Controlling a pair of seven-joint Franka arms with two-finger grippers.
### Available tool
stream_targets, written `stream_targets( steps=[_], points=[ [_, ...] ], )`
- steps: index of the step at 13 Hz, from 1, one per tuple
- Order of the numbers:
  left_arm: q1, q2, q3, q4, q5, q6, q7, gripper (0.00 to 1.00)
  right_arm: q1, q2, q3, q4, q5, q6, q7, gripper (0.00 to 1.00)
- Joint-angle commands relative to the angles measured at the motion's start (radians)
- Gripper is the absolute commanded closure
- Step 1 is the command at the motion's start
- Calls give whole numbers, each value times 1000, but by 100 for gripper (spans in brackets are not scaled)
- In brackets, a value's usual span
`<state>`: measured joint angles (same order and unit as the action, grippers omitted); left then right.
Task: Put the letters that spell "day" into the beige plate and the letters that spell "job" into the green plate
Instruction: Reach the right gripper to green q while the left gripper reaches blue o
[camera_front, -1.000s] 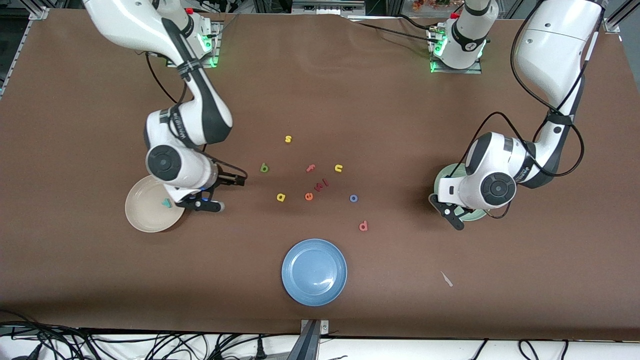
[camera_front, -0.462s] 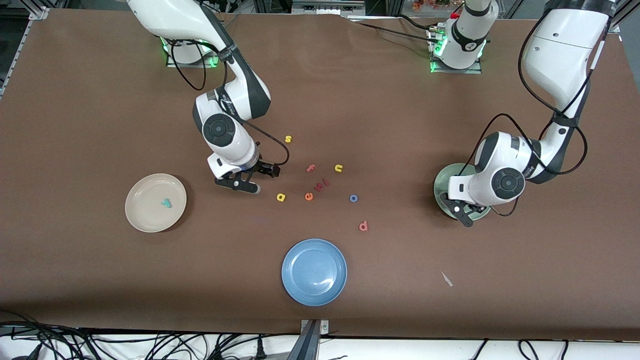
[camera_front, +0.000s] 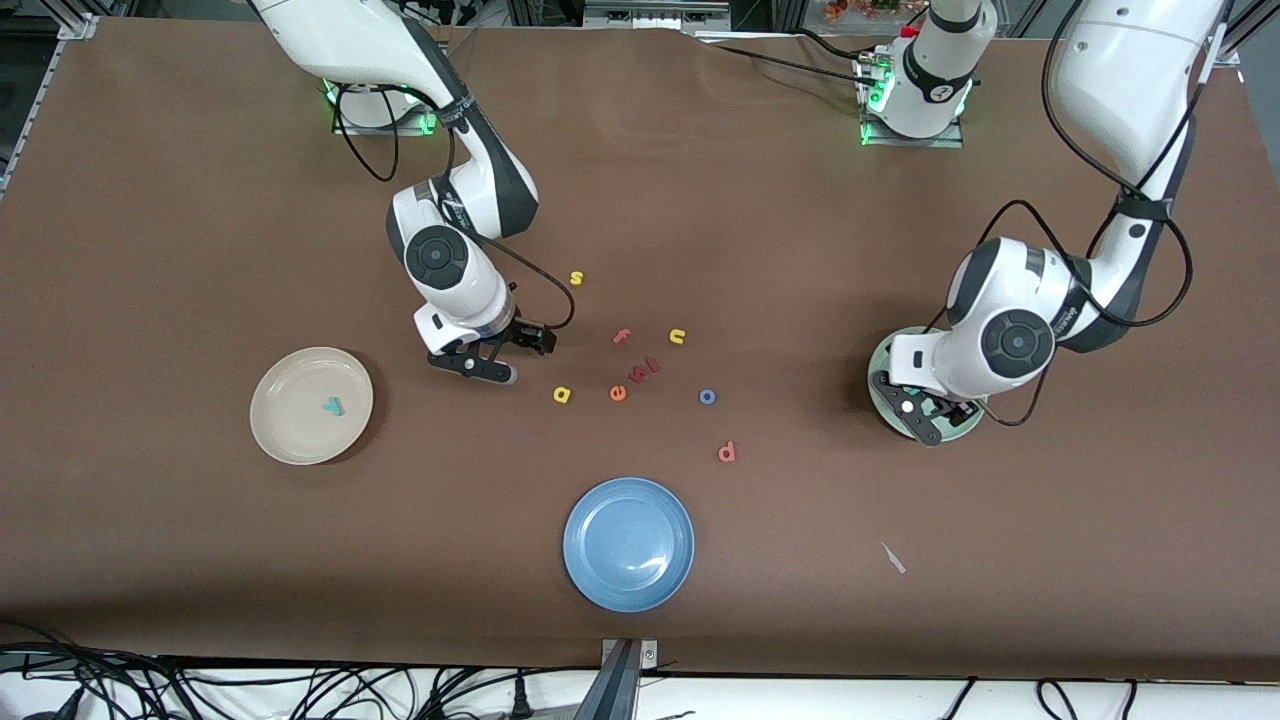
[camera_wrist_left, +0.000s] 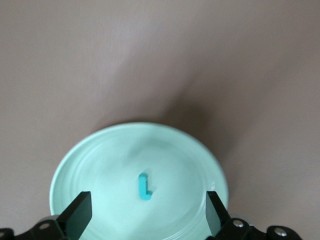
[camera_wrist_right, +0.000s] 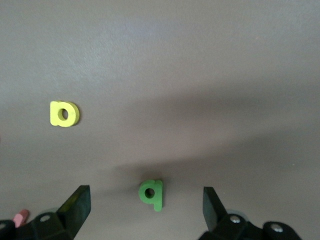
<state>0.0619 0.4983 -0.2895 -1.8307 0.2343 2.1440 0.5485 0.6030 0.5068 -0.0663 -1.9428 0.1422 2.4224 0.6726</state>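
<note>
two grippers are seen over the brown table (camera_front: 200, 200). the left gripper (camera_wrist_left: 145, 212) is held over the green plate (camera_front: 880, 365), which lies toward the left arm's end of the table; its fingers (camera_wrist_left: 77, 215) are spread wide with nothing between them, and the teal "j" (camera_wrist_left: 144, 187) is seen lying flat in the plate's bowl between and just ahead of the fingertips. the right gripper (camera_wrist_right: 145, 210) is poised over the dark green stem-and-bowl letter (camera_wrist_right: 151, 192), which lies on the bare table; its fingers (camera_wrist_right: 75, 207) are likewise spread wide and nothing is gripped, the letter sitting apart from both fingertips. in the front view that letter is hidden under the right gripper (camera_front: 480, 360).

the beige plate (camera_front: 285, 430) is found toward the right arm's end of the table, with the teal "y" (camera_front: 332, 406) lying in it. the yellow "a" (camera_front: 562, 394) is seen on the table beside the right gripper, toward the middle, and the blue "o" (camera_front: 707, 397) lies farther toward the left arm's end. the red-pink stem-and-bowl letter (camera_front: 727, 452) is placed nearer to the front camera than the "o".

an orange "e" (camera_front: 618, 393) lies between the "a" and the "o". a yellow "s" (camera_front: 576, 278) and a yellow "u" (camera_front: 677, 336) lie farther from the front camera. a blue plate (camera_front: 590, 570) sits nearest the front camera, holding nothing that can be seen.
</note>
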Motion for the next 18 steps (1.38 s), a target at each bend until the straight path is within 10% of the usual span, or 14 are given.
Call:
stream_targets(
  steps=[1,11,18],
  points=[
    [-13,-12,-71,21,8,-21,-152,0,26,7,10,-28,-10,29,18,1],
    [-258,192,-99,251,-44,-4,-838,0,32,53,10,-18,-12,32,15,13],
    [-332,301,-91,260,-33,264,-1033,0,29,56,8,-16,-12,32,10,34]
  ],
)
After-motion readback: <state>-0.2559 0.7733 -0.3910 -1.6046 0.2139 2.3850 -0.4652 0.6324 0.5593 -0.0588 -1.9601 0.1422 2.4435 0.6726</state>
